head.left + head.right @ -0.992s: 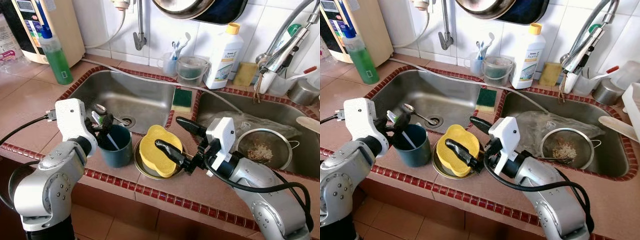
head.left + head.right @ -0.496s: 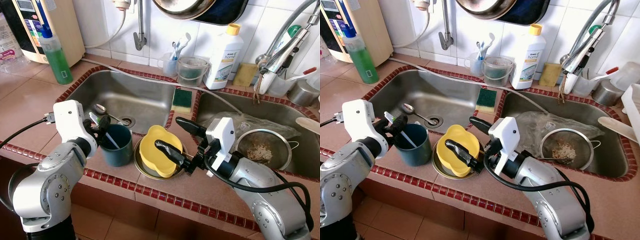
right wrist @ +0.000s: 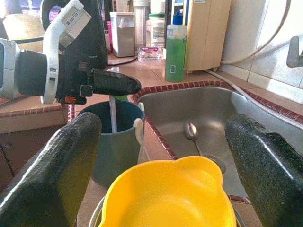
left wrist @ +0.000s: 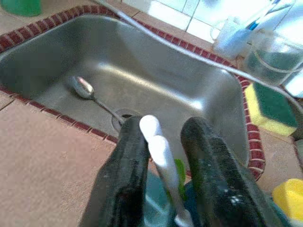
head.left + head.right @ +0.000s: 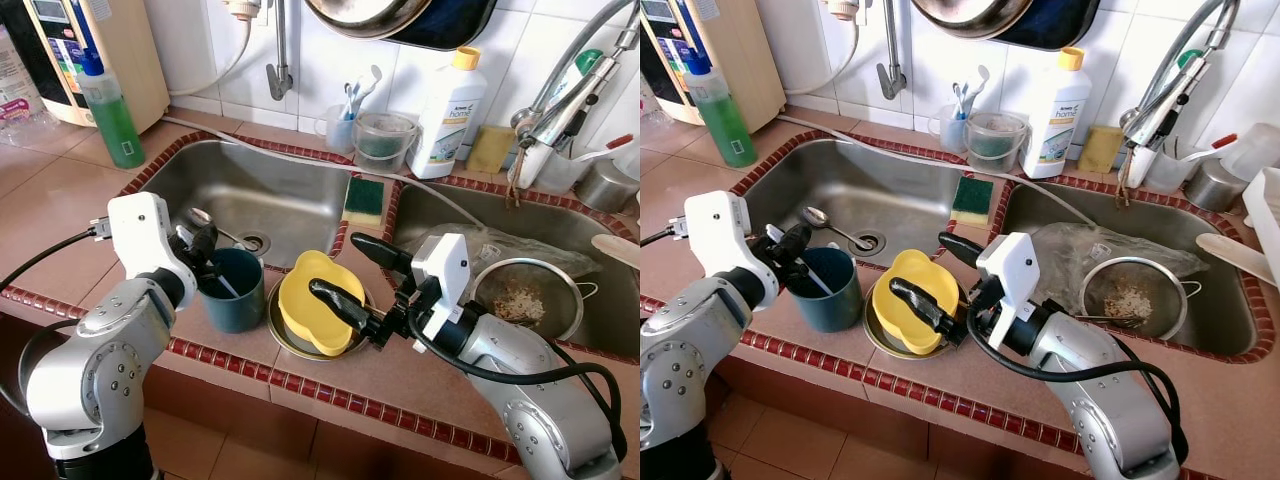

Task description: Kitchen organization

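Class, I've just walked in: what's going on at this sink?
A humanoid robot is tidying the ledge in front of a double sink. Its left gripper has its jaws around a white utensil standing in the dark teal cup. Its right gripper hovers with jaws wide open on either side of the yellow bowl, not yet gripping it. A spoon lies in the left basin.

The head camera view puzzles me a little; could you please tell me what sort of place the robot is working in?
Almost certainly a home kitchen, at the washing-up area: a double steel sink set in a tiled counter, a detergent bottle against the tiled wall, and a scrubbing sponge on the divider.
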Motion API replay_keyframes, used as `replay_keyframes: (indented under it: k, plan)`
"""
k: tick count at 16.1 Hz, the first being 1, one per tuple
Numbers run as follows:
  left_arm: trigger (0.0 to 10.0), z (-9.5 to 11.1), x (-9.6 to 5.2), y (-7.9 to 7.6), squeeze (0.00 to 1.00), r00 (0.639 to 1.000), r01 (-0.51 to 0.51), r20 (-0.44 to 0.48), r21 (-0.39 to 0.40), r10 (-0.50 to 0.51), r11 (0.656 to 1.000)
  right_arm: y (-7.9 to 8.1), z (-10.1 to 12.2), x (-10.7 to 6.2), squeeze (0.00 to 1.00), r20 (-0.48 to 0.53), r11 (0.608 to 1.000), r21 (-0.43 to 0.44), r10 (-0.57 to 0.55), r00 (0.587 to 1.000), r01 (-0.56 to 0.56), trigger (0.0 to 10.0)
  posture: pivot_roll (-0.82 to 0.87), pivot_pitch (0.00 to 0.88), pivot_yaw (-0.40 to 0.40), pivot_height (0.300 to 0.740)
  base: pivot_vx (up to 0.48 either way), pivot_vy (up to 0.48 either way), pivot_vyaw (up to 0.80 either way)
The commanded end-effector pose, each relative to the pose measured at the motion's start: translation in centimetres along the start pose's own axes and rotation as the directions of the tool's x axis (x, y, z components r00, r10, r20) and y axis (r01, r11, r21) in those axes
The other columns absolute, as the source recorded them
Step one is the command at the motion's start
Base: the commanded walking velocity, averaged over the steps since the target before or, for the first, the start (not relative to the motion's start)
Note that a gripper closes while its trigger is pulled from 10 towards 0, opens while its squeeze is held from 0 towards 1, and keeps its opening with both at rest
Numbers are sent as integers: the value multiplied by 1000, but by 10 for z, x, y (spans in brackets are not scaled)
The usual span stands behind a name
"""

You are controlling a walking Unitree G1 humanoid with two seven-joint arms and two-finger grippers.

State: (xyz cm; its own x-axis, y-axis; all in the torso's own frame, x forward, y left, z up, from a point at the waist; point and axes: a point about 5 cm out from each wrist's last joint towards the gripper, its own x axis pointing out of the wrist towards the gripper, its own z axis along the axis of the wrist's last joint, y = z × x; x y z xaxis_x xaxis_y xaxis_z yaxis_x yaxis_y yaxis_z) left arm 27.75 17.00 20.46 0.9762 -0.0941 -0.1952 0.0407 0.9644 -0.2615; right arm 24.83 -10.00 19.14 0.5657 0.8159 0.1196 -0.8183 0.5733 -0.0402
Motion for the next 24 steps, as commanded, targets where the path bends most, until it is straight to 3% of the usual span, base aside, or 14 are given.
replay_keyframes:
  k: [1,13,19,20,24]
  plan:
    - [0,5,-3,-6,0,999,26,30,12,-27,1000,0,3,1,0,-4,1000,-13,15,1000,-15,10000,-41,59,-25,740,0,0,0]
    - [0,12,-5,-9,0,998,38,55,10,-39,999,-2,4,2,0,-2,1000,-13,7,1000,-7,10000,-36,69,-25,740,0,0,0]
    - [0,29,-6,-11,0,988,87,125,11,-88,996,-3,5,2,0,0,1000,-13,1,1000,-1,10000,-34,80,-24,740,0,0,0]
    - [10000,33,-6,-12,0,986,98,135,23,-100,995,-4,5,2,0,0,1000,-14,0,1000,0,10000,-34,80,-24,740,0,0,0]
    - [10000,46,-11,-10,0,975,146,162,53,-153,988,-4,5,2,0,3,1000,-17,-5,1000,5,10000,-36,82,-26,740,0,0,0]
